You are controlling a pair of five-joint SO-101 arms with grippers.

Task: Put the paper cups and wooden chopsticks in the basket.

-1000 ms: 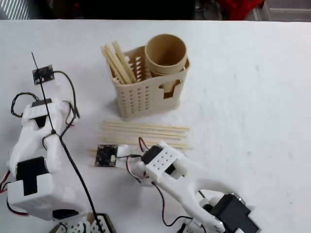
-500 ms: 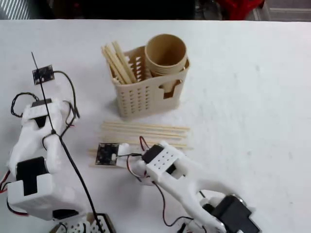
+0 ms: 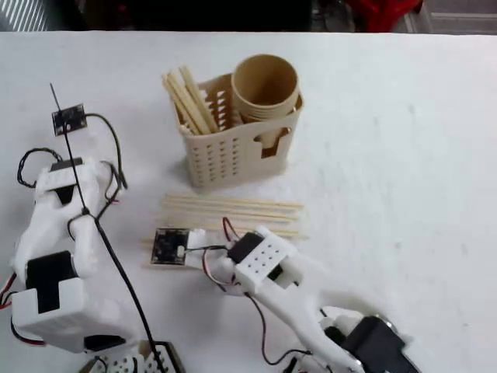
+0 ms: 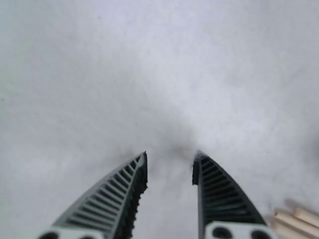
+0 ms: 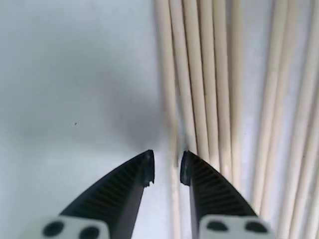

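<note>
I have the right gripper point(image 5: 167, 167) low over the loose wooden chopsticks point(image 3: 233, 208). They lie side by side on the table point(image 3: 404, 171), just in front of the basket point(image 3: 233, 155). The fingers are only a little apart, with one stick in the gap. I think that is so they can pinch just that one. The paper cups point(image 3: 265, 85) sit stacked in the basket, and other chopsticks point(image 3: 190, 101) lean beside them. The left gripper point(image 4: 169, 167) hangs over bare table, fingers partly open and holding nothing, out of the way.
</note>
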